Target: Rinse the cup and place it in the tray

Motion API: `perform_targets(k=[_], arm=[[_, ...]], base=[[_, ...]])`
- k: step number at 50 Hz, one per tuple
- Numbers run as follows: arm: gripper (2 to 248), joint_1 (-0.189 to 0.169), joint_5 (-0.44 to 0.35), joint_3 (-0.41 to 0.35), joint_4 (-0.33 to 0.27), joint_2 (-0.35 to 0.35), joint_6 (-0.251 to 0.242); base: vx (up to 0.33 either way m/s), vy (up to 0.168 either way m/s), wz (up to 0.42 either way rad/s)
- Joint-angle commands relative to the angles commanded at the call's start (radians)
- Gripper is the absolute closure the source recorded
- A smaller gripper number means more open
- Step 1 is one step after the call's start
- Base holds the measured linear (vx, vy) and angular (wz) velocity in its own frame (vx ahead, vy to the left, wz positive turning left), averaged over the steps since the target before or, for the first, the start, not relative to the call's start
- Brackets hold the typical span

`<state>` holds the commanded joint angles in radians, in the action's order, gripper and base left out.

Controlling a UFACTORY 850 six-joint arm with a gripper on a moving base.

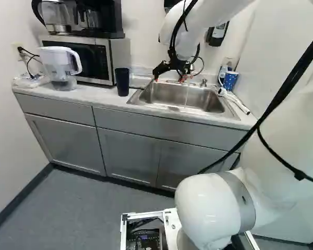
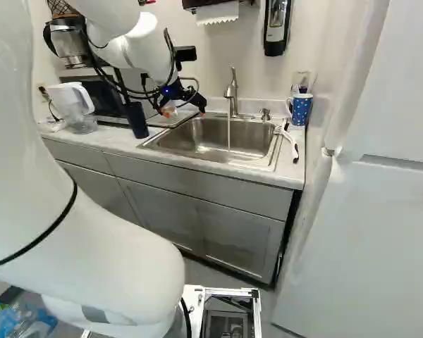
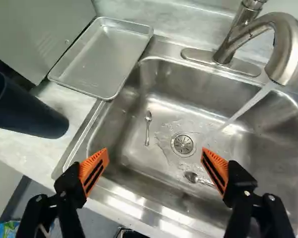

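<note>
Our gripper (image 3: 155, 152) was wide open; we needed both fingers around the dark cup (image 3: 27, 113), then a gentle squeeze.

Sink (image 3: 208, 106) open from above, except where the faucet (image 3: 290, 57) and water stream (image 3: 246, 105) intrude; 2 spoons (image 3: 148, 117) lie below.

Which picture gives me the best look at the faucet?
The right base view: it shows the faucet whole, with water running. The wrist view looks from closer but cuts off its top; in the left base view the arm hides most of it.
</note>
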<state>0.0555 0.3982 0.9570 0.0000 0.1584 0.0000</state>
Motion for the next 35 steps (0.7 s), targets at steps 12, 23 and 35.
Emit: perform_targets(k=[12,23,35], arm=[[3,0.044,0.0,-0.007,0.0,0.008,0.0],[3,0.084,0.0,-0.011,0.0,0.012,0.0],[3,0.128,0.0,-0.011,0.0,0.012,0.0]], base=[[0.0,0.0,0.0],[0.0,0.0,0.0],[0.0,0.0,0.0]])
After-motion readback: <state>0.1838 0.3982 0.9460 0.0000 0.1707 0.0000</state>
